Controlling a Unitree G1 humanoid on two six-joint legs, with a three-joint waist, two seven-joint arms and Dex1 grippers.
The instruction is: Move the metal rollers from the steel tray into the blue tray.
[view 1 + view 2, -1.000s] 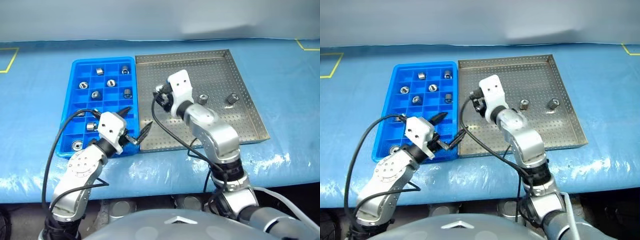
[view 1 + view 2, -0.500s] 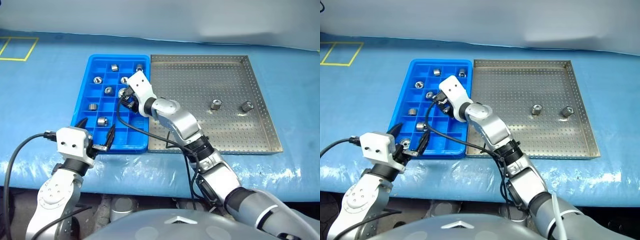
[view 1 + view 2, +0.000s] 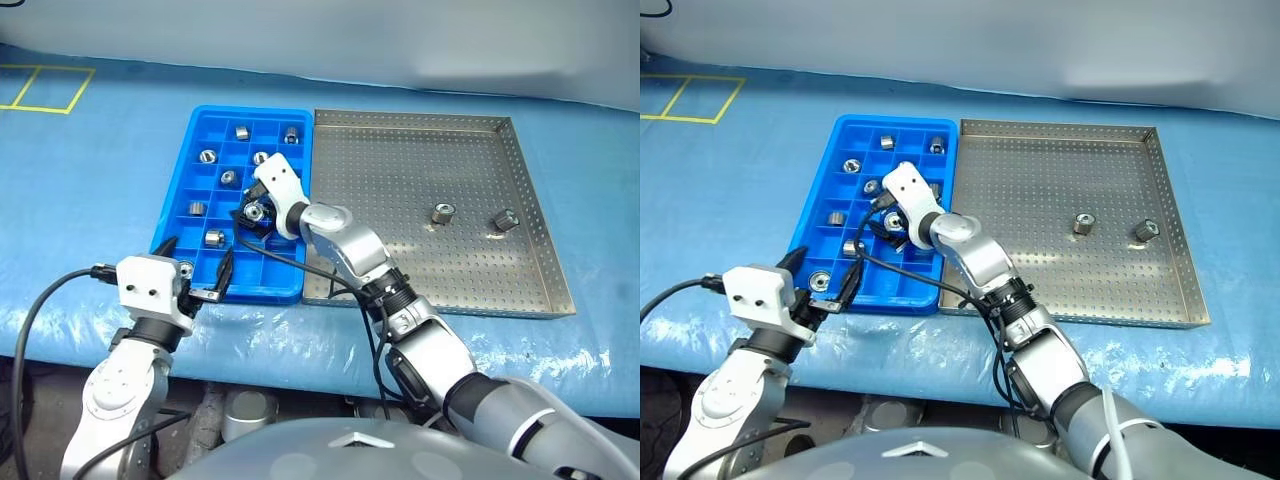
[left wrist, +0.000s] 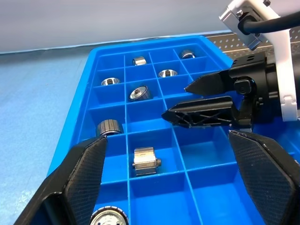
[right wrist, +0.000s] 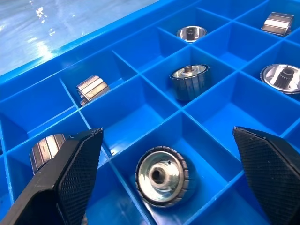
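Nearest the robot, at about seven o'clock, the left gripper [image 3: 196,268] hangs wide open and empty by the blue tray [image 3: 196,124]. Just beyond, the right gripper [image 5: 164,187] stands spread wide over a compartment where a roller [image 5: 161,175] lies free. Lifting out carelessly could catch a divider and jolt the metal rollers [image 4: 139,92] filling several cells. Farther off at two o'clock, the steel tray [image 3: 400,260] holds two rollers [image 3: 442,213].
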